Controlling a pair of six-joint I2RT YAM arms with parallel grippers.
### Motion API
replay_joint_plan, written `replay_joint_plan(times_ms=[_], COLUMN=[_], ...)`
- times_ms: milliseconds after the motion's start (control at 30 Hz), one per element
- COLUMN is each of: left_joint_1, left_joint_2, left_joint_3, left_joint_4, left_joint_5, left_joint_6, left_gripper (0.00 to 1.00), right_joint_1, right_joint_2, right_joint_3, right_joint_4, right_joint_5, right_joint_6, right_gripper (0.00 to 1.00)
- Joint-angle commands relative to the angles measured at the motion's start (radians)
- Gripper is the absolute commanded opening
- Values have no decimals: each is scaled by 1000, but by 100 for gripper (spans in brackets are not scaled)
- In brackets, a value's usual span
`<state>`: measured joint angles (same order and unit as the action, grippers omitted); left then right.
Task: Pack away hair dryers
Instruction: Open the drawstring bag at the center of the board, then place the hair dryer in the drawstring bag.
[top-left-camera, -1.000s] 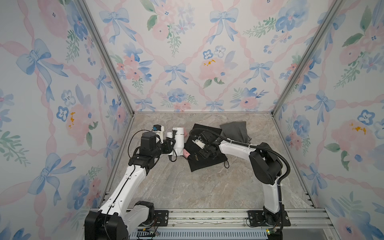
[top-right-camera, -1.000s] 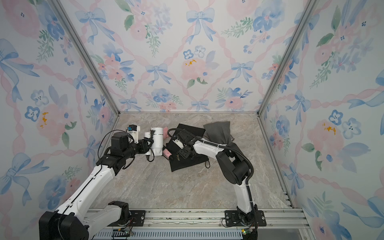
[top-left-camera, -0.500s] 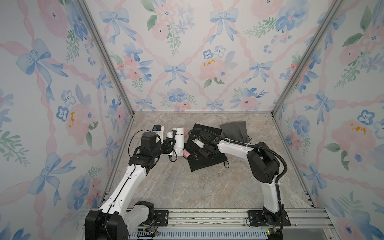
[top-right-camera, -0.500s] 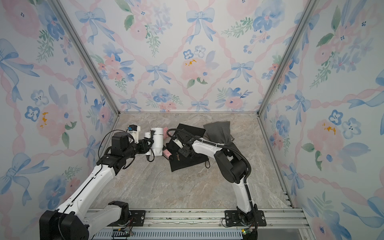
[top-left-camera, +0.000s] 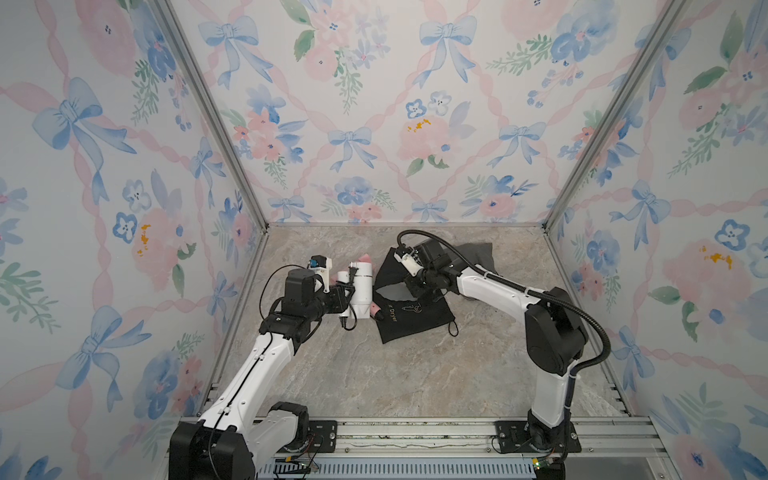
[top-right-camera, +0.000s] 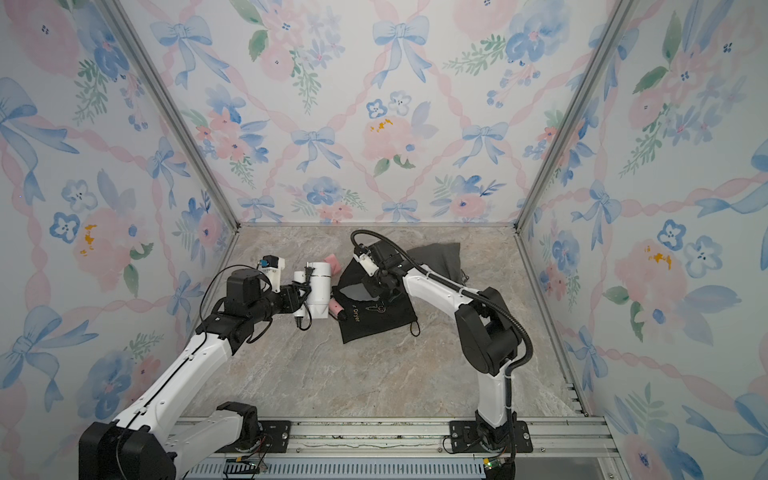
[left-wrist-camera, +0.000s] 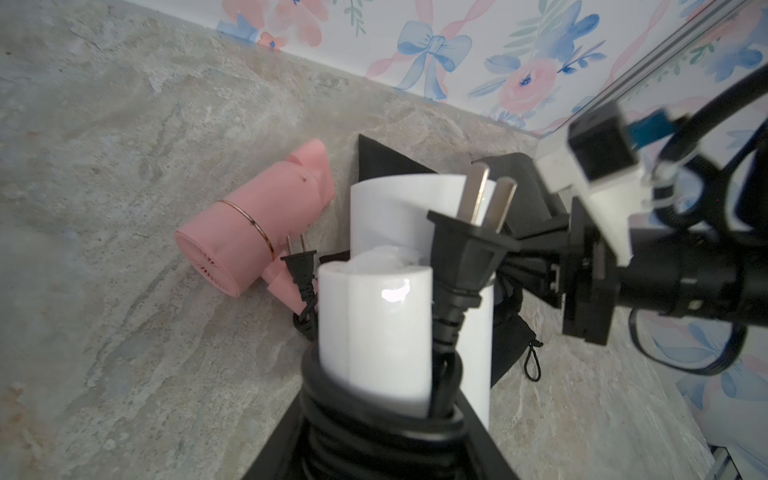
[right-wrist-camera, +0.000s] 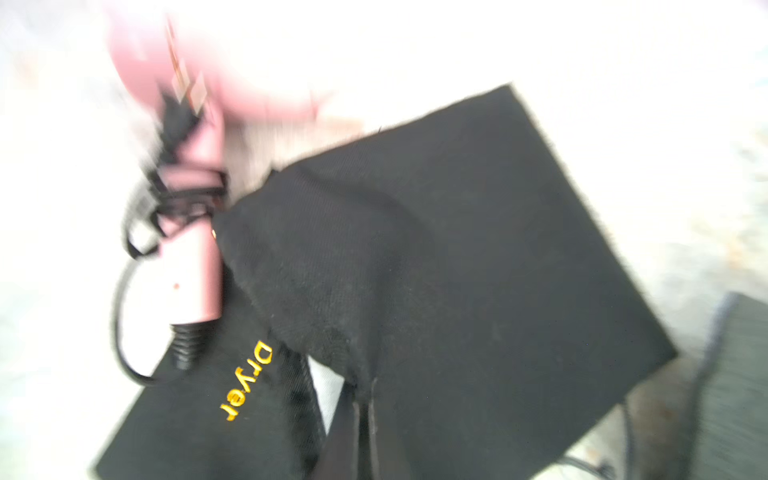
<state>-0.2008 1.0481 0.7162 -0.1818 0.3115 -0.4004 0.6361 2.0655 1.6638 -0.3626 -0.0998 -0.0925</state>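
Left claw (top-left-camera: 343, 297) pinches the handle and coiled cord (left-wrist-camera: 374, 419) of the white hair dryer (top-left-camera: 360, 286), held just beside the black pouch (top-left-camera: 411, 322). The plug (left-wrist-camera: 469, 249) stands up along the handle. The pink hair dryer (left-wrist-camera: 249, 232) lies on the table (top-left-camera: 374, 374) beside the same pouch, and both top views show it partly covered by the white one. Its handle end rests against the pouch edge near the gold word "Dryer". Right claw (right-wrist-camera: 365, 395), pressed together, grips the upper lip of the black pouch's mouth and raises it, so the mouth gapes. A grey pouch (top-left-camera: 478, 253) lies behind the black pouch.
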Motion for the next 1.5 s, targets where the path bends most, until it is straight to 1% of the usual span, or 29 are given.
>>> replay_joint_plan(times_ms=[0,67,167,333,700,1000,1200,1367,1467], left_joint_1=[-63,-112,-161,-208,-297,-315,-313,-313,-313], left_joint_2=[-24,-19,-3,42,126,174,172,203,213], left_joint_3=[-15,-22,-26,-22,5,58,89,110,120], left_joint_4=[54,54,56,55,57,55,54,54,54], left_joint_5=[4,-23,-62,-115,-194,-210,-234,-231,-221], left_joint_6=[-28,-35,-43,-42,-45,-22,-4,1,11], left_gripper=[5,5,5,5,5,5,5,5,5], right_joint_1=[-13,-15,-15,-13,-12,14,32,40,43], right_joint_2=[-32,-43,-53,-78,-113,-110,-114,-121,-105], right_joint_3=[4,8,11,-12,-39,-47,-59,-61,-32], right_joint_4=[13,14,17,29,43,36,27,36,26], right_joint_5=[-113,-138,-162,-193,-228,-239,-239,-265,-264], right_joint_6=[78,96,113,129,148,146,145,170,191], right_gripper=[0,0,0,0,0,0,0,0,0])
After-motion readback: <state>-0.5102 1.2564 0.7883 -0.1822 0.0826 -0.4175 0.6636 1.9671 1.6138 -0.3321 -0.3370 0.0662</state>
